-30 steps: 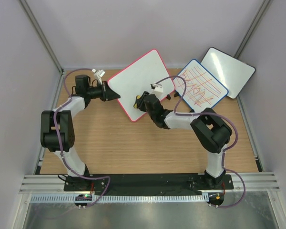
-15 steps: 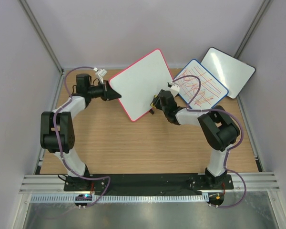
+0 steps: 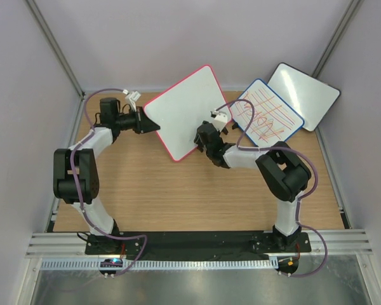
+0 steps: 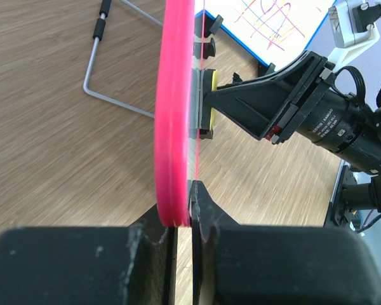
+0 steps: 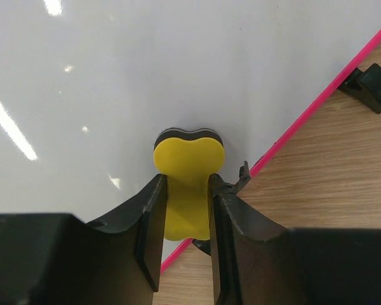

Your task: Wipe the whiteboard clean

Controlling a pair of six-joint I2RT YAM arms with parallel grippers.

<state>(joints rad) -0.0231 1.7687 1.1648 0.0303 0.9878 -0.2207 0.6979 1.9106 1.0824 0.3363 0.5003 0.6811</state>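
The whiteboard (image 3: 187, 111) is a large rectangle with a thin red-pink frame and rounded corners. Its white face is turned like a diamond in the top view and shows only glints of light, with no marks to be seen. It stands toward 12 o'clock on the wooden table (image 3: 178, 197), raised on edge rather than lying flat. In the left wrist view it appears edge-on as a thick pink rim (image 4: 174, 114). One small black foot (image 5: 371, 89) shows at its frame in the right wrist view, and in the left wrist view a bent wire stand (image 4: 108, 95) lies on the wood behind it. One yellow eraser (image 5: 189, 155) presses its dark pad flat against the white face near the pink edge, at about 5 o'clock of the board. The right gripper (image 3: 203, 135) has its two fingers closed on the eraser's yellow body. The left gripper (image 3: 153, 125) is at the board's 9 o'clock corner, its fingers clamped tight on the pink frame. There are three boards in all. One is the pink-framed one. At its 3 o'clock is one smaller blue-framed board (image 3: 268, 114), covered in red lines, and beyond that, at 2 o'clock, is one blank black-framed board (image 3: 303, 95). The two arms reach in from 6 o'clock, one to each side of the pink-framed board.
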